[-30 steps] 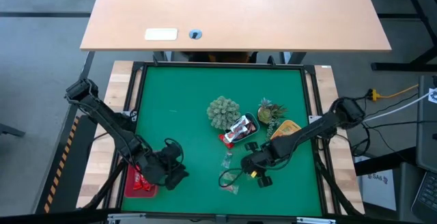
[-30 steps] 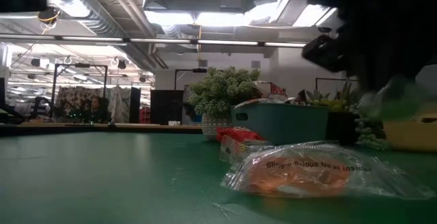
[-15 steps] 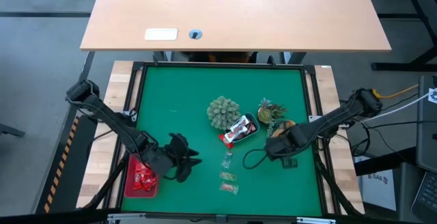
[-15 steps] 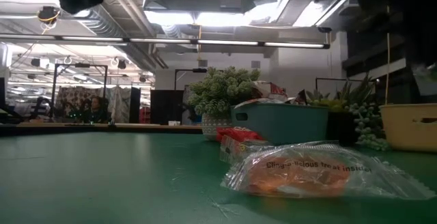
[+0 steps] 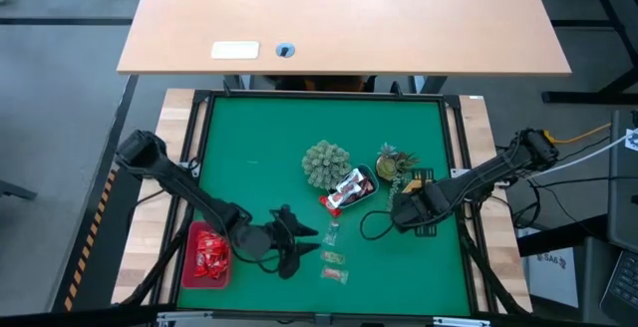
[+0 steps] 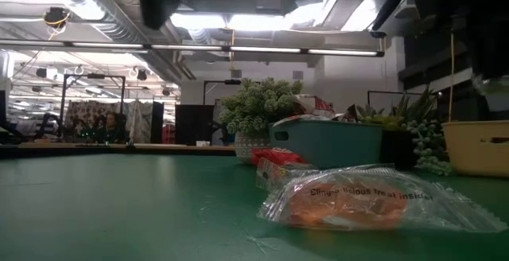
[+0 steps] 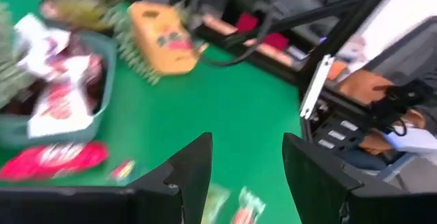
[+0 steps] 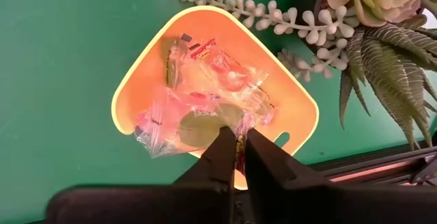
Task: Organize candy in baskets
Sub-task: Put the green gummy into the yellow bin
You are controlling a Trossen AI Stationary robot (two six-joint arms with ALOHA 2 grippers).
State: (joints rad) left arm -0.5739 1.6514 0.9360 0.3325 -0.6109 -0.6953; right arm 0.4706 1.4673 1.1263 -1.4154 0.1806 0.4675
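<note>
Since a second ago the left gripper has swung from the red basket toward the loose candy beside it, jaws open and empty, while the right gripper, jaws pinched shut, hangs above the yellow-orange basket, apparently about to drop.

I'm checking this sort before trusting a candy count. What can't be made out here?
- Right gripper: what is in the wrapper it pinches; its own dark jaws cover part of it in the right wrist view.
- Yellow-orange basket: contents hidden under the right arm in the high view.
- Loose candy: blurred and cut by the edge in the left wrist view.
- Pale blue basket: its wall hides the contents in the low view.
</note>
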